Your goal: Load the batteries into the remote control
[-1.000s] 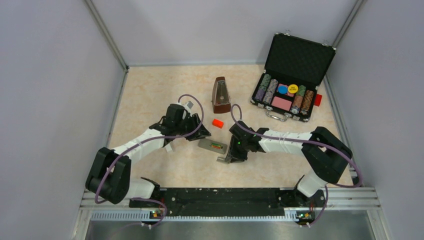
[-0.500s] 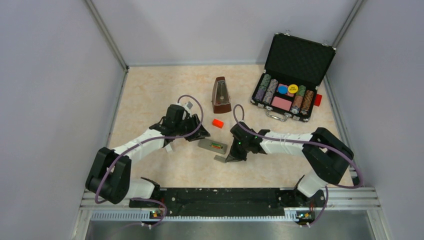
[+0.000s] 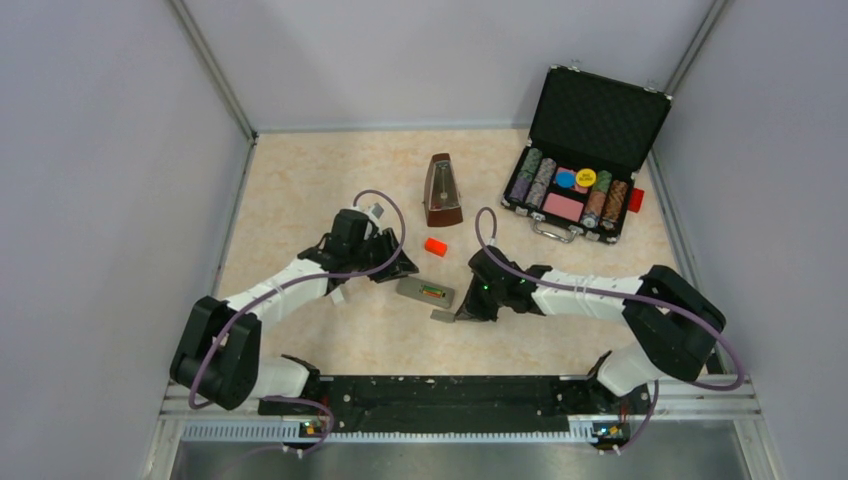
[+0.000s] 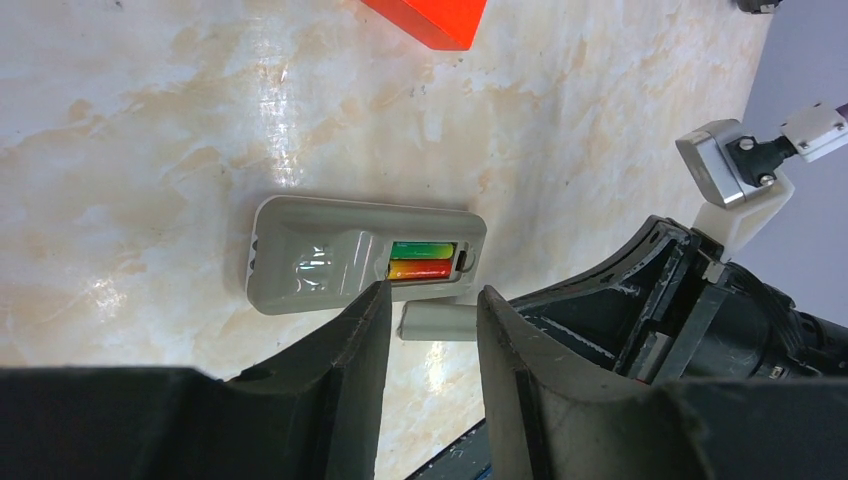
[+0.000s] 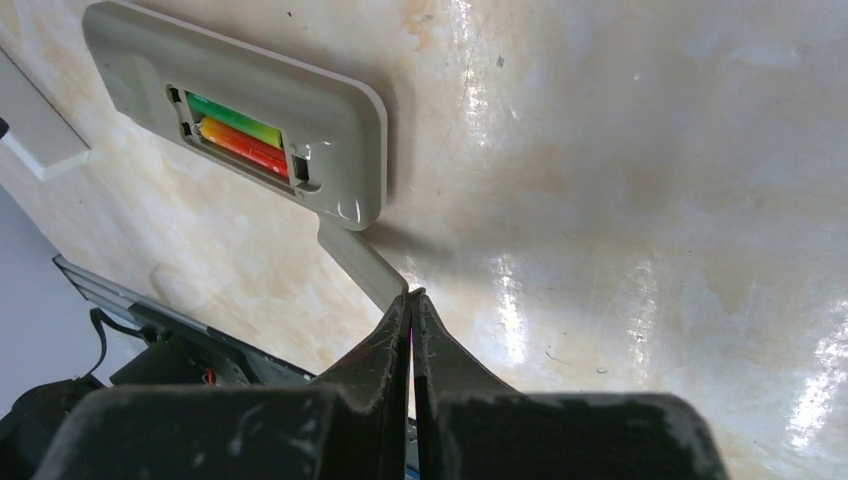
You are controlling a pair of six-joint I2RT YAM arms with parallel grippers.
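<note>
Three bystanders behind: metronome (image 3: 441, 190), red block (image 3: 435, 245) just beyond the remote (image 3: 425, 292), chip case (image 3: 585, 160) far right. Holds both batteries (image 4: 424, 262) in its recess, cover (image 5: 362, 262) off beside it. Hovers left claw (image 4: 432, 295) spread above; presses right claw (image 5: 411, 296) shut at the cover's end.

Left wrist view: orange block (image 4: 425, 18) cropped by the top edge; grey cover (image 4: 440, 322) partly hidden behind the left tool (image 4: 433, 300). Top view: batteries (image 3: 431, 292) small but distinguishable.

An orange block (image 3: 435, 246) and metronome (image 3: 441, 190) stand beyond the remote control (image 3: 425, 292); right gripper (image 3: 462, 313) crowds its right end, left gripper (image 3: 395, 265) its left; nearer, bare tabletop (image 3: 380, 337).
</note>
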